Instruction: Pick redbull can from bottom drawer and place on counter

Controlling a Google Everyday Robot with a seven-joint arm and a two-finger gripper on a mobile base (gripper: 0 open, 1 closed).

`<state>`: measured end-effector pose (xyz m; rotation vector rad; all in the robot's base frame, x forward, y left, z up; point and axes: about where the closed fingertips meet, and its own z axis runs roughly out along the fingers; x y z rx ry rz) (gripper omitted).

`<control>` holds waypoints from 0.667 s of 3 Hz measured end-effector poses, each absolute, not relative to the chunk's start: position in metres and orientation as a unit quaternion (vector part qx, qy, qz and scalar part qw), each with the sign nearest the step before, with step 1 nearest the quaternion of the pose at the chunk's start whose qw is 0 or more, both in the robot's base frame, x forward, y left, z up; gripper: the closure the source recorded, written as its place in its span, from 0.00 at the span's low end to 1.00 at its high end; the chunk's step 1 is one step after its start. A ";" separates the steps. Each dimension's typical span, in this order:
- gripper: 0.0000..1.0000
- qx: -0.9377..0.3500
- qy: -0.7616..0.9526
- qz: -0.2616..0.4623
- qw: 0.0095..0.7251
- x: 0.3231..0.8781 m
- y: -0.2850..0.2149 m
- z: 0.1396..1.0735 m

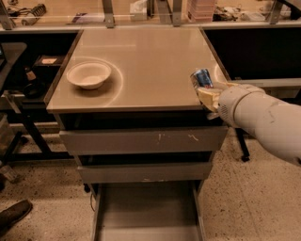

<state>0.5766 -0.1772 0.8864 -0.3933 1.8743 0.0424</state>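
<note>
The redbull can [201,78], blue and silver, is tilted and held in my gripper [207,92], which is shut on it over the right front part of the counter [141,61]. My white arm reaches in from the right. The can is held clear of the counter top. The bottom drawer [146,212] stands pulled out at the foot of the cabinet, its grey floor bare.
A white bowl [89,74] sits on the counter's left side. Two shut grey drawer fronts [141,140] lie below the counter top. A cluttered bench [141,9] runs behind. A shoe [14,214] shows on the floor at lower left.
</note>
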 end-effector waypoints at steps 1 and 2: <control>1.00 -0.167 0.796 0.028 0.580 0.594 -0.172 0.899; 1.00 -0.180 0.793 0.041 0.580 0.625 -0.159 0.912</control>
